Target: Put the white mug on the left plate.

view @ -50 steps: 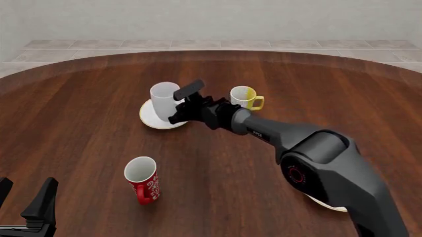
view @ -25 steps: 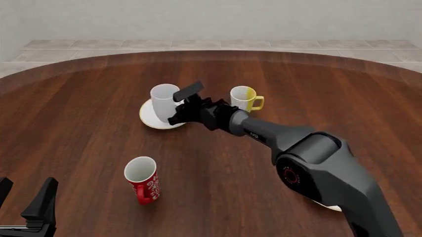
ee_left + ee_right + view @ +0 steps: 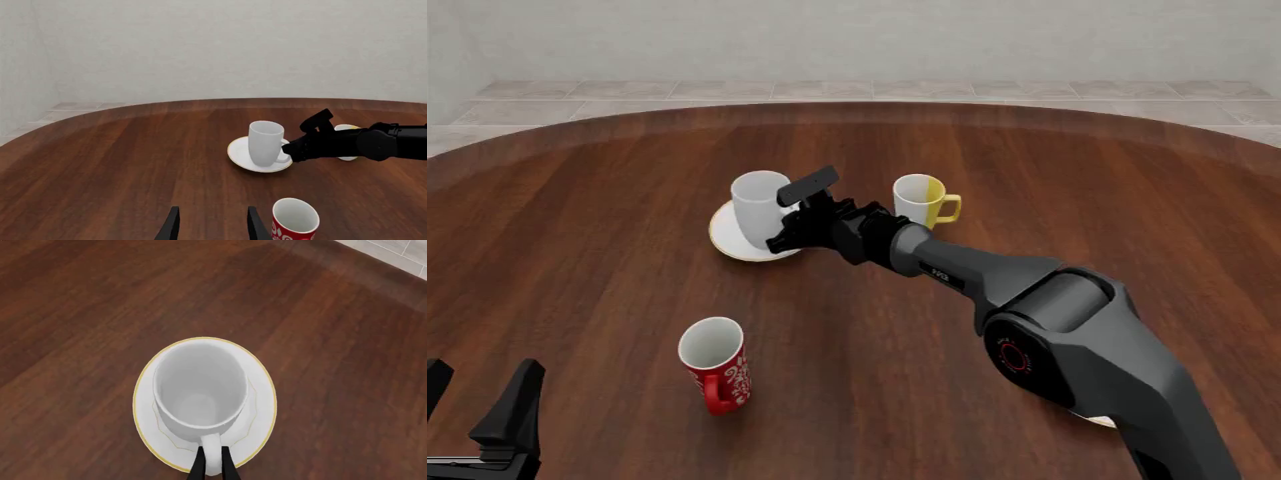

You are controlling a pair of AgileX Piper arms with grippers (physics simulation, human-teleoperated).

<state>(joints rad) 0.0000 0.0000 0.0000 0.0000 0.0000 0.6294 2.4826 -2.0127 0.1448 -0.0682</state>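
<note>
Your right arm stretches far toward 11 o'clock, its gripper point(image 3: 801, 215) pinching the white mug's point(image 3: 757, 203) handle; the mug stands upright on the left plate point(image 3: 731, 243). Your left gripper point(image 3: 481, 415) waits parted, holding nothing.

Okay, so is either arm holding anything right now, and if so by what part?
The right gripper grips the white mug by its loop handle, the mug standing upright on the left plate. The left gripper is open and holds nothing.
</note>
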